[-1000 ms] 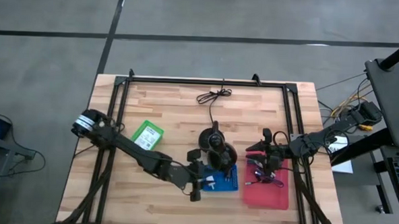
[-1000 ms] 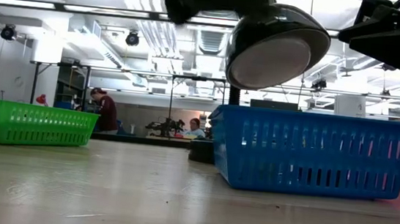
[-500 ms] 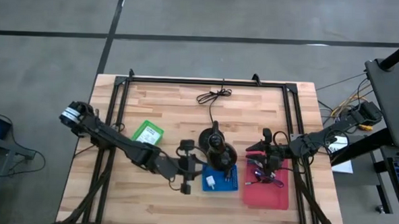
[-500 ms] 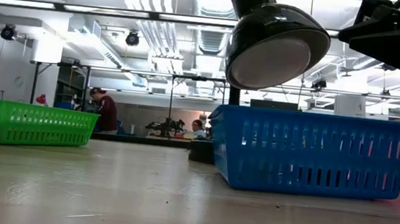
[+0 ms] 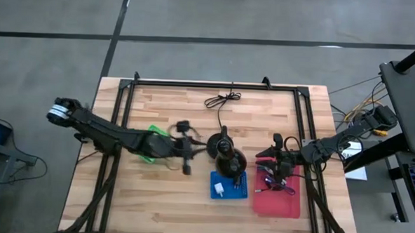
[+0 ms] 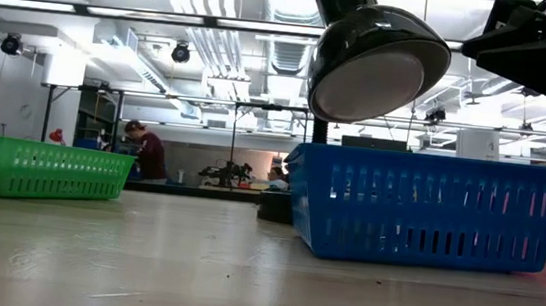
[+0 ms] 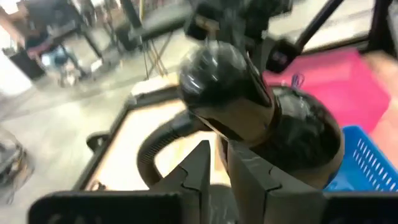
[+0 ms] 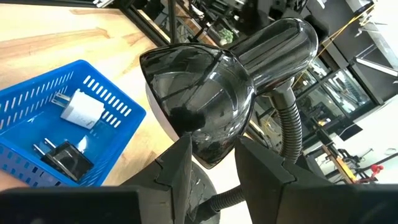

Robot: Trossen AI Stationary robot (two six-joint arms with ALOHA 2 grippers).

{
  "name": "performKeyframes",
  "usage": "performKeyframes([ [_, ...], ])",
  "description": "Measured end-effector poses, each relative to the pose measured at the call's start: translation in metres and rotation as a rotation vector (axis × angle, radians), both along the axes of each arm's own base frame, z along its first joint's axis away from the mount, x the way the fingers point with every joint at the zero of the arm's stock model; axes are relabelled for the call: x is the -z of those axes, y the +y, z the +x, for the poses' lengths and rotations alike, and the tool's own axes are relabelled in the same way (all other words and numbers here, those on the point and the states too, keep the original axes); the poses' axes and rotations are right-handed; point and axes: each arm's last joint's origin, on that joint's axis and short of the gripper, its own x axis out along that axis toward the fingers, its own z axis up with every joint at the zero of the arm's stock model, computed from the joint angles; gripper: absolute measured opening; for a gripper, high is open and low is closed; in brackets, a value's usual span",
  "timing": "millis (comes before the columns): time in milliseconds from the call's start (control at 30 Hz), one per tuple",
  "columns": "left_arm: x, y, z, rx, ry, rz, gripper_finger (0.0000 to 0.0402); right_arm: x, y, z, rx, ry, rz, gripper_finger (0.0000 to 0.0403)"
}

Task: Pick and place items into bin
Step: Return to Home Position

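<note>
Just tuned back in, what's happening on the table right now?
The left arm is pulling back from the blue bin. Its tool is empty and nearly shut, and now hangs over the table between the green bin and the black lamp. A white charger adapter and a black adapter lie in the blue bin. The right tool waits open and empty by the pink bin.

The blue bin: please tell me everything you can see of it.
The blue bin is a rectangular plastic basket with slotted walls and an open top. It stands upright on the wooden table, beside the pink bin and next to the black lamp-like stand. Inside lie a white charger adapter and a black charger adapter.
</note>
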Motion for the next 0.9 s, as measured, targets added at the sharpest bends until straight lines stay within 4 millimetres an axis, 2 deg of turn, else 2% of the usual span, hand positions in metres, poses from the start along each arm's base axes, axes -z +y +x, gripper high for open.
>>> performKeyframes([
  [167,0.007,0.022,-0.048,-0.015,-0.102,0.024,0.0024,0.000,0.000,0.000,0.000,0.002,-0.002,0.0111],
  [367,0.034,0.038,-0.108,-0.048,-0.173,0.067,0.0008,0.000,0.000,0.000,-0.001,0.000,-0.008,0.0111],
  [533,0.053,0.049,-0.148,-0.075,-0.247,0.078,0.0001,0.000,0.000,0.000,-0.003,-0.005,-0.018,0.0111],
  [633,0.066,0.054,-0.167,-0.075,-0.300,0.064,0.0000,-0.001,0.000,0.000,-0.004,-0.015,-0.020,0.0111],
  [767,0.092,0.056,-0.182,-0.032,-0.327,0.040,0.0000,-0.004,0.000,0.000,-0.005,-0.041,-0.011,0.0111],
  [900,0.100,0.056,-0.194,0.086,-0.409,0.017,0.0000,-0.005,0.000,0.001,-0.009,-0.047,-0.018,0.0111],
])
